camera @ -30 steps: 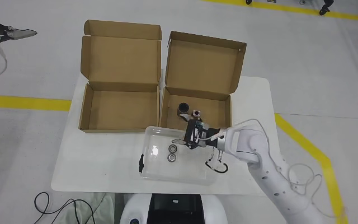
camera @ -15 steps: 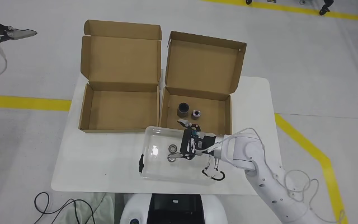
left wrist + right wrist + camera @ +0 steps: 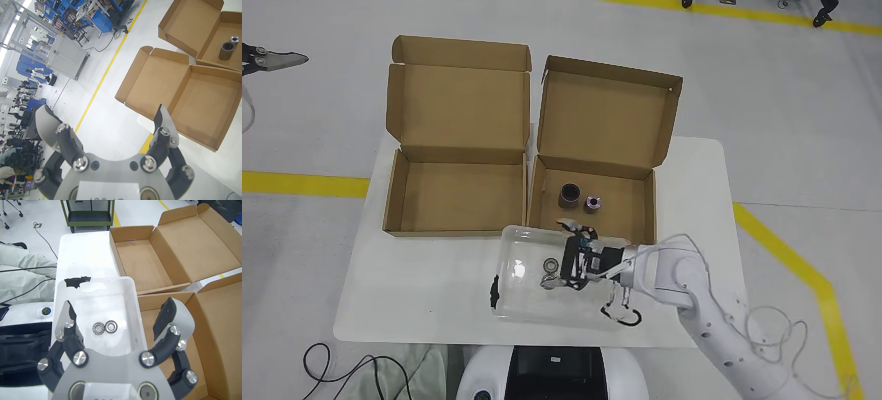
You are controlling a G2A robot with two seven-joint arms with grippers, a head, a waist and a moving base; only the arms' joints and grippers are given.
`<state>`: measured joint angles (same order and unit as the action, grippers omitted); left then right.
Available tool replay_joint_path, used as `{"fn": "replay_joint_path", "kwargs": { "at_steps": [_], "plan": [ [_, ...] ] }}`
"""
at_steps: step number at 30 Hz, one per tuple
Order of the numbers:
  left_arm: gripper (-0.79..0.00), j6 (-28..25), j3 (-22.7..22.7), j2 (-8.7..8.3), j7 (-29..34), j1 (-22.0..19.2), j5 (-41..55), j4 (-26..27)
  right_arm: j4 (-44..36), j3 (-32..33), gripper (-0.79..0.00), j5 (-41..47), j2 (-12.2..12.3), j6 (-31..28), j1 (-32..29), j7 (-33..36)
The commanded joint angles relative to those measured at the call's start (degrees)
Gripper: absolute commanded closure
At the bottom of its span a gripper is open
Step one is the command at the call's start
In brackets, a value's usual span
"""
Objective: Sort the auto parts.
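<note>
right claw [image 3: 119,306]: wide open, empty
bearings [image 3: 98,328]: two, side by side in white tray [image 3: 139,315], below right claw
left claw [image 3: 102,111]: open, empty

This is a big robot workshop, because the wide pale floor [image 3: 802,120] has yellow lines [image 3: 105,70] painted on it, and around it stand blue benches [image 3: 105,19] full of gear, a grey metal cabinet [image 3: 65,56], other white robots [image 3: 40,74] and a green cart [image 3: 88,224] on little wheels.
</note>
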<state>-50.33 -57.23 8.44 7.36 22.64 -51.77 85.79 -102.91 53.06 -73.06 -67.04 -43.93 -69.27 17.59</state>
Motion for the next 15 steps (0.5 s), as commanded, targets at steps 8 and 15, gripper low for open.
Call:
{"fn": "replay_joint_path", "kwargs": {
  "at_steps": [8, 15],
  "plan": [
    [-0.785, 0.0, 0.0, 0.0, 0.0, 0.0, 0.0, 0.0, 3.5, -3.4, -0.462, -3.7, -0.4, 0.4, -0.1, -2.4],
    [-0.785, 0.0, 0.0, 0.0, 0.0, 0.0, 0.0, 0.0, 5.8, -5.3, -0.351, -5.8, -0.6, 1.7, -0.2, -3.1]
  ]
}}
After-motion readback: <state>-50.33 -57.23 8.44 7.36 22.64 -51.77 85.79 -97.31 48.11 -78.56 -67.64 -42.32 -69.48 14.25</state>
